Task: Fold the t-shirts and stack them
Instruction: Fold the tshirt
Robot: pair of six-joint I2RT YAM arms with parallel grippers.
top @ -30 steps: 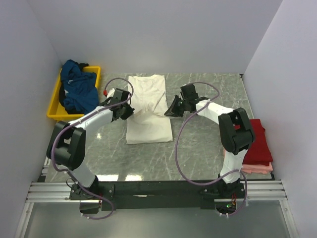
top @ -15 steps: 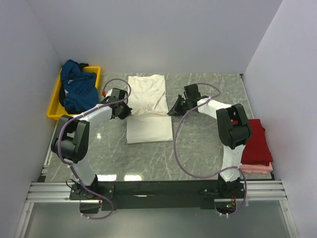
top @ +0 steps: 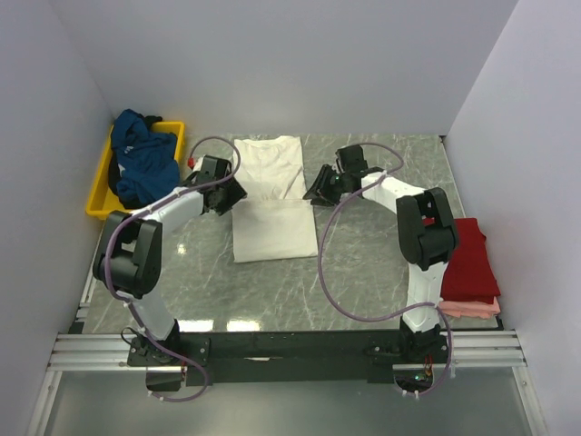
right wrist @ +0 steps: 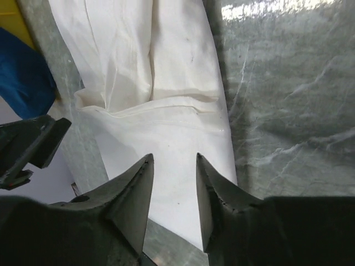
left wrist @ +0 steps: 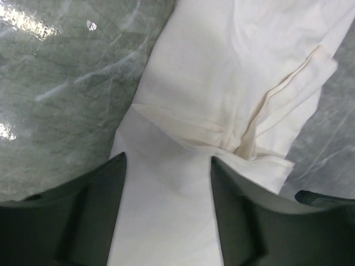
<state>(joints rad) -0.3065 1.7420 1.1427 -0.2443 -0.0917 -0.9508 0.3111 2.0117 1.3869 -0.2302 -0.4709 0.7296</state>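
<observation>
Where left pincer [left wrist: 166,166] gapes, cream t-shirt [left wrist: 222,72] lies folded.

This is a robotics lab test booth: bare white walls [top: 272,64] box in a grey marbled desk [top: 363,263], and a left arm [top: 172,211] and right arm [top: 399,195], trailing cables, are bolted to a metal rail [top: 91,350].

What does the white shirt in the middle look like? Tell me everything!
The cream-white t-shirt is soft, plain cloth. It lies flat on the grey marbled table, folded into a long strip with a hemmed edge crossing its middle. The left arm's fingers and the right arm's fingers hang open over its sides, gripping nothing.
</observation>
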